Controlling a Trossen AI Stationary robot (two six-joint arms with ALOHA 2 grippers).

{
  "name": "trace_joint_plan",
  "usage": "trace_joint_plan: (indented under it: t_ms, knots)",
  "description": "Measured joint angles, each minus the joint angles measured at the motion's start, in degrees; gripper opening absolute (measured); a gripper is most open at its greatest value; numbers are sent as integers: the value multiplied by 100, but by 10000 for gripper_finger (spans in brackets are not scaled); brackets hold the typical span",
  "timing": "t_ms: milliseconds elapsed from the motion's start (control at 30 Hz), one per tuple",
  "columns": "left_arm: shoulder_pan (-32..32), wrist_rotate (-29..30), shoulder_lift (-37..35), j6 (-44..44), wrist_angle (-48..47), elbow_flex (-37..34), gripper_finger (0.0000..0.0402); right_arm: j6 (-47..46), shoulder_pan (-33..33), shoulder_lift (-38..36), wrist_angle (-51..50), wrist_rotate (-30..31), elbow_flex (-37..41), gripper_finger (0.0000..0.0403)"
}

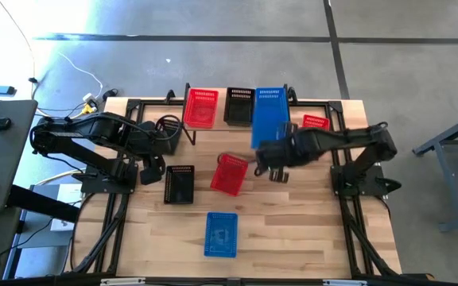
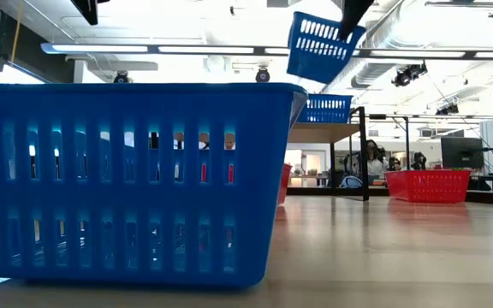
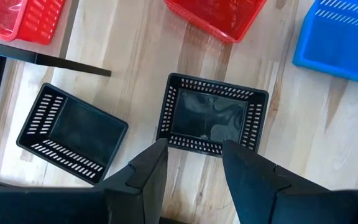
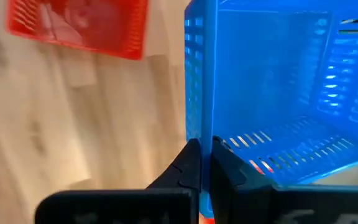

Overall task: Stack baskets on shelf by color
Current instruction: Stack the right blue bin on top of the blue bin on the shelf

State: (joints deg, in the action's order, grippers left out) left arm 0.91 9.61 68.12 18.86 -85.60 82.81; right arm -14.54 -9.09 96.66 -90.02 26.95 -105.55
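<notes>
The right gripper (image 4: 204, 163) has its fingers pressed together on the thin wall of a blue basket (image 1: 266, 125), and it holds that basket up in the air, tilted, over the back half of the table (image 1: 308, 230), just in front of the shelf (image 1: 300, 107). From table height the lifted basket (image 2: 319, 47) hangs high above the wood, with another blue basket (image 2: 325, 108) sitting on the shelf top behind it. On the shelf, seen from above, a red basket (image 1: 201, 107) sits at the left end, a black basket (image 1: 239, 106) next to it, and the blue one at the right end is partly covered by the lifted basket. Over on the left side of the table, the left gripper (image 3: 194, 163) hovers with its fingers spread apart, holding nothing, right above a black basket (image 3: 211, 117) that stands upright on the wood; a second black basket (image 3: 70, 132) lies nearby, turned at an angle, closer to the left edge. A red basket (image 1: 230, 174) rests near the middle of the table, skewed, and another red one (image 1: 316, 122) sits toward the right edge near the shelf's right end. One more blue basket (image 1: 221, 234) stands alone close to the front edge, filling most of the low camera's view (image 2: 131, 180). People are visible in the room far behind the table.
</notes>
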Motion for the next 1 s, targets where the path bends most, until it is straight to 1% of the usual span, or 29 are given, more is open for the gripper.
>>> trace_joint_plan:
  t_ms: [200,400,600,733,833,1000]
  knots:
    - [0,0,0,47,0,0,143,1457,895,-13,-1,-2,-51,0]
    - [0,0,0,65,12,0,143,2522,1636,-39,-2,-3,-51,0]
    - [0,4,0,65,184,0,143,3099,2176,-114,-2,-67,-51,0]
    - [0,4,0,65,254,0,143,3429,2456,-92,26,-370,-51,0]
    - [0,7,0,65,255,0,143,3515,2602,-59,58,-422,-51,0]
    - [0,10,0,184,256,0,143,3599,2750,-61,200,-765,-51,0]
